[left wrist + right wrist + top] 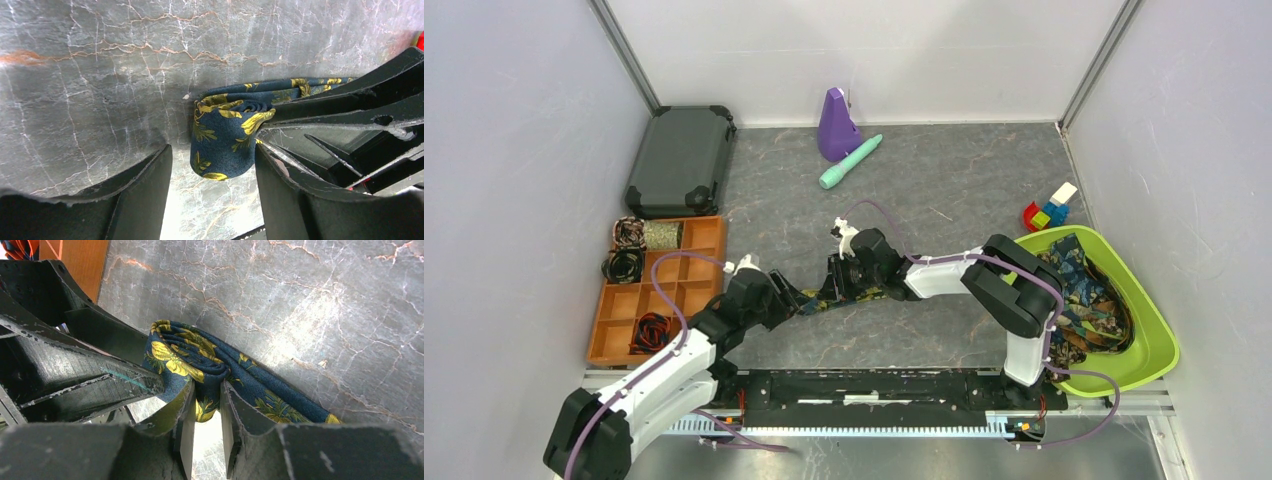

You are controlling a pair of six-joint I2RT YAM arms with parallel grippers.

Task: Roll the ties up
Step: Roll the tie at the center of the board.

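A navy tie with yellow-gold leaf print (225,135) lies on the grey marble table, one end wound into a small coil. My left gripper (212,147) is open, with its fingers (145,190) on either side of the coil and a gap on the left. My right gripper (207,385) is shut on a fold of the same tie (200,352) right beside the coil. From above, the left gripper (792,300) and right gripper (836,288) meet nose to nose over the tie (816,303). Its tail runs right under the right arm.
An orange compartment tray (704,237) at the left holds rolled ties (629,233). A black case (682,160) lies behind it. A purple object (836,125), a teal cylinder (851,162) and toy blocks (1049,210) stand at the back. A green bin (1159,345) at the right holds several loose ties (1089,290).
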